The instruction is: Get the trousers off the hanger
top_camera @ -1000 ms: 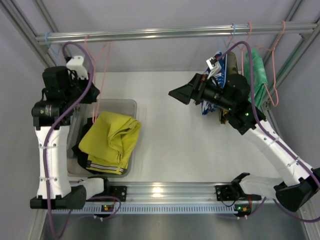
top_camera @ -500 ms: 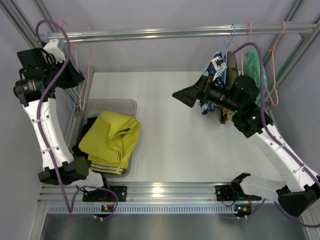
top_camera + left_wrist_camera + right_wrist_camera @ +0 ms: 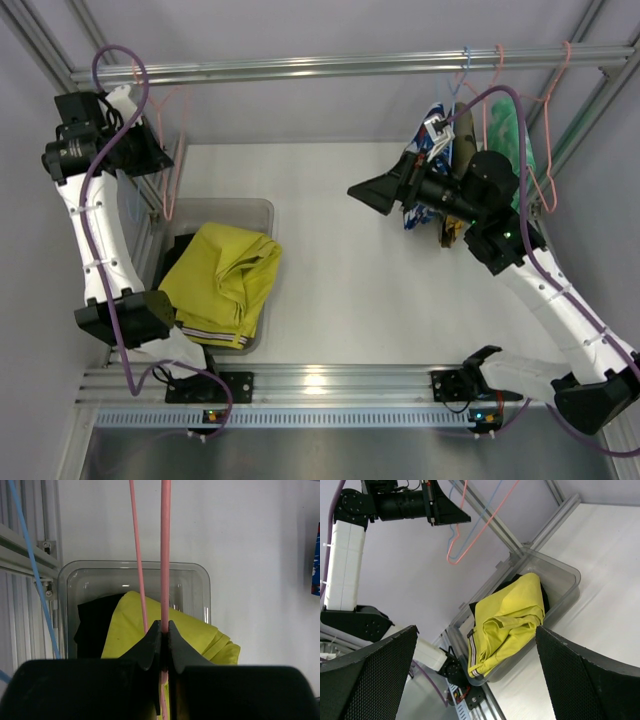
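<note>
The yellow trousers (image 3: 220,280) with grey bands lie bunched in a clear bin (image 3: 255,205) at the left, on top of the black trousers (image 3: 172,258). They also show in the left wrist view (image 3: 200,635) and the right wrist view (image 3: 507,620). My left gripper (image 3: 145,152) is raised near the rail's left end and is shut on the wire of an empty pink hanger (image 3: 165,555). My right gripper (image 3: 372,192) is open and empty in mid-air, beside the garments hanging at the right.
A metal rail (image 3: 330,65) runs across the back. A blue patterned garment (image 3: 435,140), a green garment (image 3: 515,135) and spare pink hangers (image 3: 550,120) hang at its right end. A blue hanger (image 3: 30,570) hangs at the left frame post.
My left arm has swung up and to the left, carrying the pink hanger toward the rail's left end. My right gripper has shifted only slightly.
</note>
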Controlling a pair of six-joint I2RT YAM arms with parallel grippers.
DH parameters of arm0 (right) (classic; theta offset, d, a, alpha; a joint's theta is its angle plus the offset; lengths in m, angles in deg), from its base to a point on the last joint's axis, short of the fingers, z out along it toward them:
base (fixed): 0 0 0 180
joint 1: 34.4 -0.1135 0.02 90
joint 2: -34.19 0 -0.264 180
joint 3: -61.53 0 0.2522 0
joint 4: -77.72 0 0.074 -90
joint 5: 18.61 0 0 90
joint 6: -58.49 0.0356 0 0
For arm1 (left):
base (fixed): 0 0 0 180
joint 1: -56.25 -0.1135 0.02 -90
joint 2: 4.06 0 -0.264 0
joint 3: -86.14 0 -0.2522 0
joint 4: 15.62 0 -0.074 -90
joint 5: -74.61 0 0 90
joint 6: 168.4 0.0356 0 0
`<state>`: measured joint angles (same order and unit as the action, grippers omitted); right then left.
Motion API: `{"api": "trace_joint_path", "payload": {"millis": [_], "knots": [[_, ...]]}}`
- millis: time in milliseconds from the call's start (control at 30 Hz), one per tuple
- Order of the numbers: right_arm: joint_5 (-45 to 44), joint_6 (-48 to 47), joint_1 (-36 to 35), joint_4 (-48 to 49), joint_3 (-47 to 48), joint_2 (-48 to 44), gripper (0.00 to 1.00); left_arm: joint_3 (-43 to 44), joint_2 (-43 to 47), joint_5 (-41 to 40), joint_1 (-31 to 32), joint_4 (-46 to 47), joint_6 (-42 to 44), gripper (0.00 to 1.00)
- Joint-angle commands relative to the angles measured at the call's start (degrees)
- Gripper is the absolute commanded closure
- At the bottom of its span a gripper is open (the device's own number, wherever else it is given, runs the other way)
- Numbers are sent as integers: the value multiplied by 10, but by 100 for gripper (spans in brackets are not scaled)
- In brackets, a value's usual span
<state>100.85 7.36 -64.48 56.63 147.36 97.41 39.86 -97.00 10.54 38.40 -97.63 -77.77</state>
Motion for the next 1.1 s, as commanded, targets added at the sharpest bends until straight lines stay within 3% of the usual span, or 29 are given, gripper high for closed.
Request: {"api": "trace_joint_path", "payload": {"millis": [0, 100, 133, 233, 267, 333, 367, 567, 767, 967, 1067], "knots": [[11, 7, 8, 21, -3, -9, 0, 10, -3, -3, -2, 7, 12, 100], [12, 8, 9, 21, -4, -7, 0, -12, 17, 1, -2, 24, 17, 74], [12, 9, 9, 21, -3, -7, 1, -18, 24, 4, -2, 35, 18, 56], [14, 8, 9, 21, -3, -6, 1, -29, 47, -7, -2, 39, 26, 37], [14, 9, 9, 21, -3, -6, 1, -32, 53, -9, -2, 39, 33, 26], [13, 8, 9, 21, -4, -9, 1, -44, 74, -15, -2, 39, 39, 16], [13, 7, 9, 20, -4, -10, 0, -50, 84, -16, -2, 42, 43, 2], [-9, -24, 9, -6, 2, -25, 1, -113, 196, 2, -2, 64, 82, 1], [-82, -113, 24, -60, 7, -67, 1, -149, 273, 2, -2, 90, 118, 1], [-126, -177, 128, -79, -2, -133, 1, -109, 266, 60, -2, 71, 122, 1], [-153, -186, 192, -86, -17, -179, 1, -97, 262, 111, -1, 124, 104, 1]]}}
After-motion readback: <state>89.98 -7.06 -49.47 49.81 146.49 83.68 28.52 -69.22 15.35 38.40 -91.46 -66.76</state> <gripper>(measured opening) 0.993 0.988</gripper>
